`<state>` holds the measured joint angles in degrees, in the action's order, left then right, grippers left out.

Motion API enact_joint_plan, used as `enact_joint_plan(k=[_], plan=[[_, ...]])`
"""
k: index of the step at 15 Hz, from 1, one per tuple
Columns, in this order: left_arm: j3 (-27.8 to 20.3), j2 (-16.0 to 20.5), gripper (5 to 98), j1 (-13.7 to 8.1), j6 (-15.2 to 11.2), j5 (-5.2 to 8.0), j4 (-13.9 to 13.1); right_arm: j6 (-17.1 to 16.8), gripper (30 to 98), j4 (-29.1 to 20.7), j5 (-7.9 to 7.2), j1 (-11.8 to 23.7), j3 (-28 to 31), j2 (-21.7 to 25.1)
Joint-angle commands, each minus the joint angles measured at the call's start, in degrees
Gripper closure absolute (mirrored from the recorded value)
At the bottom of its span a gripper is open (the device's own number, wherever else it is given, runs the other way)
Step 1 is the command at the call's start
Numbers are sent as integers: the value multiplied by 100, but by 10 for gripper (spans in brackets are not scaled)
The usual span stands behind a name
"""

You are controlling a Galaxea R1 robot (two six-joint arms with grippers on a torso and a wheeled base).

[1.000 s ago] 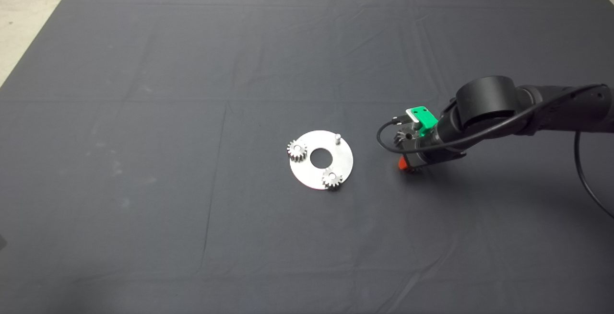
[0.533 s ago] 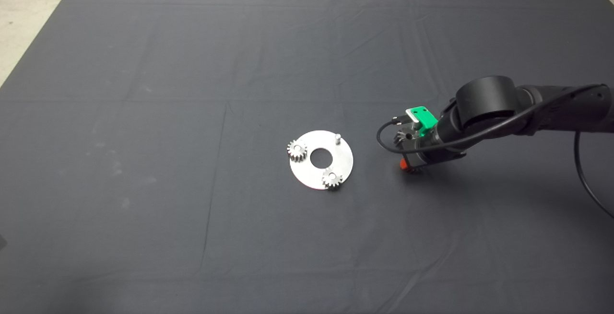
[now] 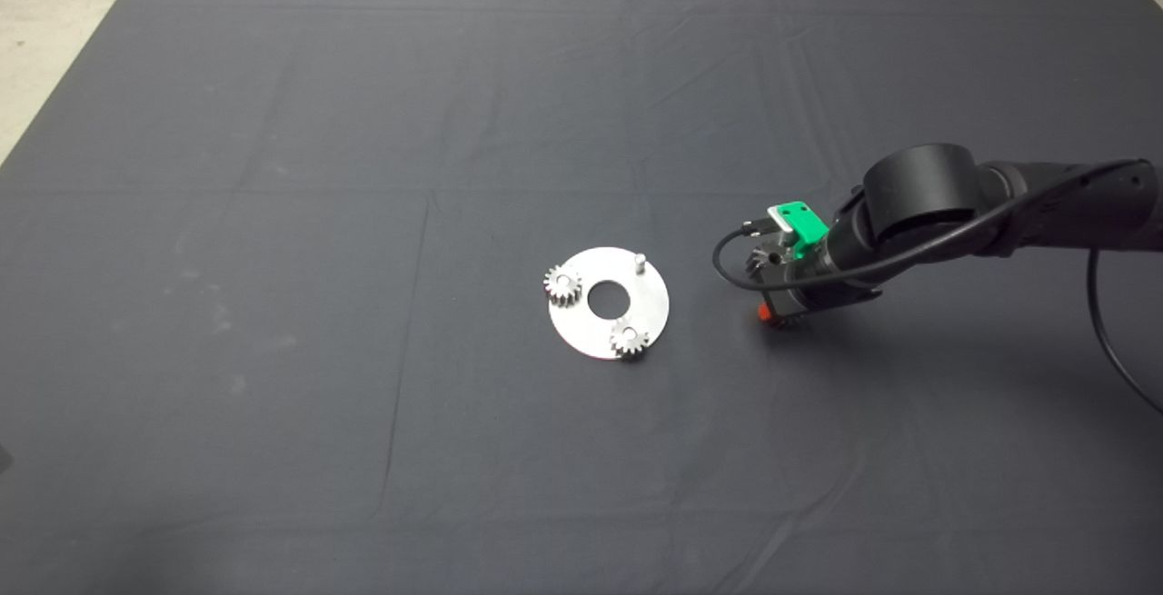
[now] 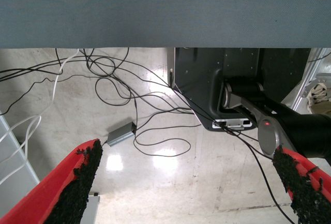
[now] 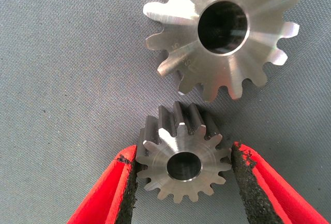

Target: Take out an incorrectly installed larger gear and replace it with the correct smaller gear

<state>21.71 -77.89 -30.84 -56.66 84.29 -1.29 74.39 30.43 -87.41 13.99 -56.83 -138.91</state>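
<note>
In the right wrist view the smaller gear point(image 5: 183, 166) lies flat on the mat between my right gripper's point(image 5: 182, 175) two pads, which press against its teeth on both sides. The larger gear point(image 5: 222, 32) lies on the mat just beyond it, apart from it. In the head view the right gripper point(image 3: 778, 306) points down at the mat to the right of the round silver plate point(image 3: 591, 333), and the larger gear point(image 3: 761, 261) peeks out beside it. The smaller gear is hidden under the gripper there. The left gripper point(image 4: 189, 182) is open, empty and parked off the mat.
The plate carries two small gears point(image 3: 562, 285) point(image 3: 628, 338) and a bare peg point(image 3: 640, 261) on its far right side, around a centre hole. A black cable point(image 3: 727, 268) loops from the right wrist. The left wrist view shows floor, cables and the robot's base.
In the head view less of the right gripper's red finger shows below the wrist than a second ago. The arm, plate and gears have stayed in place.
</note>
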Motion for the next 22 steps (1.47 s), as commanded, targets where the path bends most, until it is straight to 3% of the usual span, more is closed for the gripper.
enact_joint_plan(k=[1, 3, 22], plan=[[-75, 40, 194, 8, -20, 27, -91, -12, 811, 165, -594, 113, 7, -17], [-81, 40, 194, 8, -20, 27, -91, -21, 849, 165, -593, 113, 7, -9], [-76, 40, 194, 8, -20, 27, -86, -12, 894, 139, -602, 122, 82, -57]])
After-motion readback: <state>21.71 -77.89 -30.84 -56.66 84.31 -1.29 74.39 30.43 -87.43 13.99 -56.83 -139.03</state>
